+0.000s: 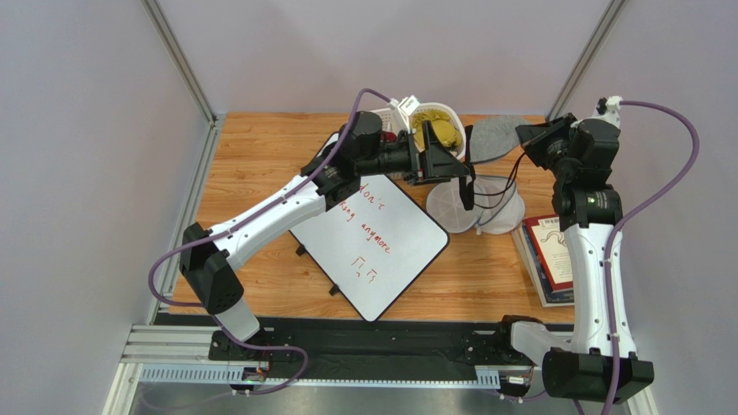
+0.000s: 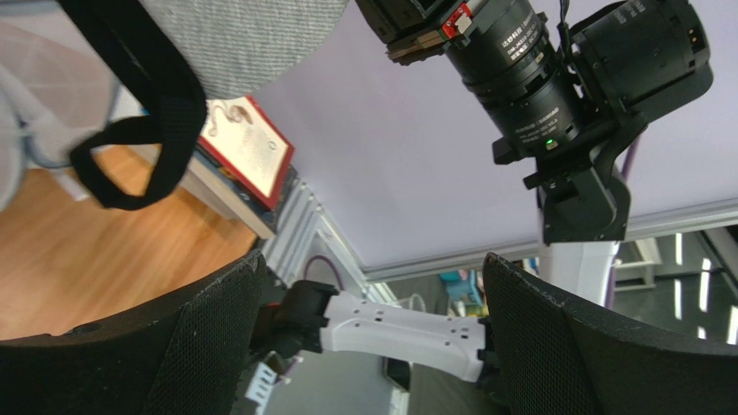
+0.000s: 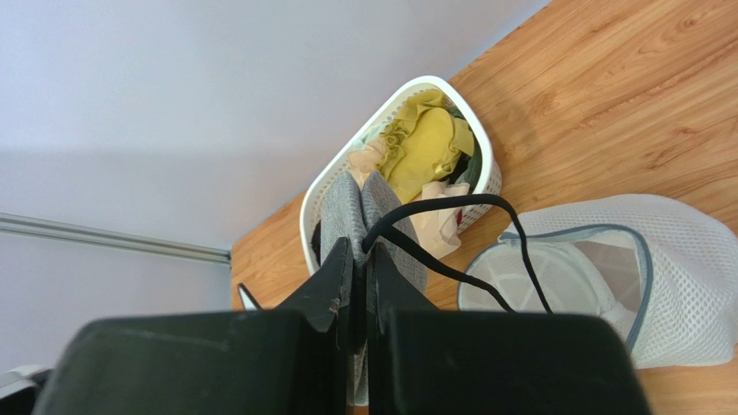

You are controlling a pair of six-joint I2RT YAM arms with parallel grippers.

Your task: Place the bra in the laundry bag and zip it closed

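The bra (image 1: 498,138), grey padded with thin black straps, hangs in the air at the back of the table. My right gripper (image 1: 527,138) is shut on its edge; the right wrist view shows the jaws (image 3: 362,246) pinching the grey fabric (image 3: 346,203), with the straps dangling over the laundry bag. The laundry bag (image 1: 482,210), white mesh with a grey zipper rim, lies open on the table (image 3: 606,277). My left gripper (image 1: 459,177) is open and empty above the bag's left edge, beside the bra. Its wide-apart fingers (image 2: 372,268) sit near the bra's dangling strap.
A white slotted basket (image 1: 433,130) with a yellow garment stands at the back centre, just left of the bra. A whiteboard (image 1: 372,246) with red writing lies under the left arm. Books (image 1: 550,255) lie at the right by the right arm.
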